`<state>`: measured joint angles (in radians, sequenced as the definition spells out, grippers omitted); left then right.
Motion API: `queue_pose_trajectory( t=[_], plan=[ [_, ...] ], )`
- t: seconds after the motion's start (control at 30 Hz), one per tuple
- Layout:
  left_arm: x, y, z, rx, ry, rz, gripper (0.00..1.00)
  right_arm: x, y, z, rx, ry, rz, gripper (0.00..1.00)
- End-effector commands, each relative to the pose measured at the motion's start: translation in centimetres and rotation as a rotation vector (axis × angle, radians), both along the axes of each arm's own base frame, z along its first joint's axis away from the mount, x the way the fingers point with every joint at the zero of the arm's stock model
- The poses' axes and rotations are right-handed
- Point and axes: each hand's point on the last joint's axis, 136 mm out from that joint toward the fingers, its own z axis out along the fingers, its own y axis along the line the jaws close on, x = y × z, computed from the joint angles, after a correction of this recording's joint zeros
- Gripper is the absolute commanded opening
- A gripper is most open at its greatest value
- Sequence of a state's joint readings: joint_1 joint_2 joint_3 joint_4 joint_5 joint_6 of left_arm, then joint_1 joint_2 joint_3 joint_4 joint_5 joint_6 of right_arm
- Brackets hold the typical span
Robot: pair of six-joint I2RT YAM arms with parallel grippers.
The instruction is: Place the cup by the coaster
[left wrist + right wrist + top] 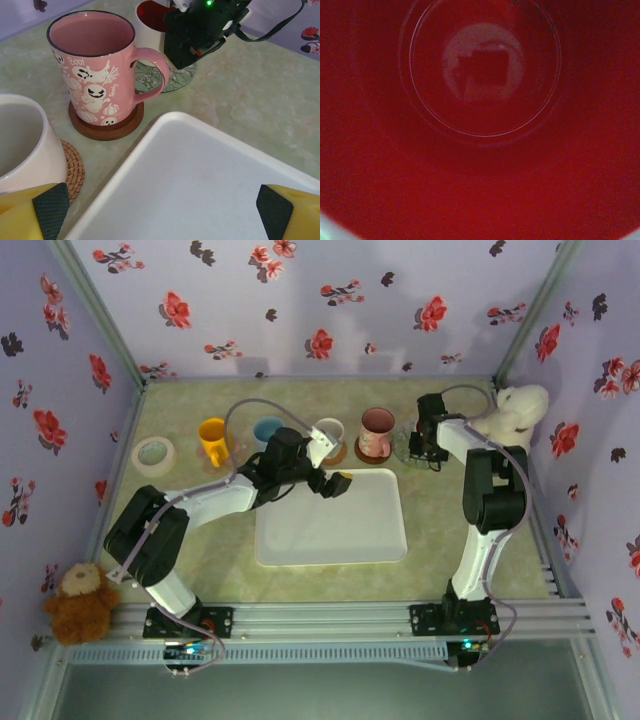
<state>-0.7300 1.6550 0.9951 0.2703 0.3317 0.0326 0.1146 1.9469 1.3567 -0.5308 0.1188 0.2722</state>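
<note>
Upper right, the right gripper (pixel 420 445) pinches a glossy red-lined cup (pixel 146 30) at a leaf-patterned round coaster (pixel 176 80); the left gripper (pixel 160 210) gapes over a smooth white tray (pixel 200 165).

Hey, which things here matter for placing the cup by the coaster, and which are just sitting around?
Job: red-lined cup, green patterned coaster, right tool gripping the cup.
Lying about: pink ghost mug, white mug, yellow mug, blue cup, white tray, tape roll, teddy bear, white plush toy.
</note>
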Motion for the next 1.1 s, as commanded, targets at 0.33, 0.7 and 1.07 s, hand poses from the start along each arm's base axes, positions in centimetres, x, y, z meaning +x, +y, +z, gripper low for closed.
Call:
queue_pose_trajectory(
  t=[0.33,0.7,1.07],
  plan=[
    [0.1,-0.3,0.7,-0.035,-0.006,-0.016,0.99,-0.5,-0.2,1.9,0.010,-0.029,-0.017,0.19],
    [-0.4,0.0,0.6,-0.035,-0.008,-0.019,0.99,-0.7,0.2,2.6,0.014,-0.032,-0.011,0.41],
    [-0.7,0.6,2.0,-0.017,-0.051,-0.029,1.00,-2.8,0.6,5.8,0.028,-0.078,-0.004,0.67]
  ],
)
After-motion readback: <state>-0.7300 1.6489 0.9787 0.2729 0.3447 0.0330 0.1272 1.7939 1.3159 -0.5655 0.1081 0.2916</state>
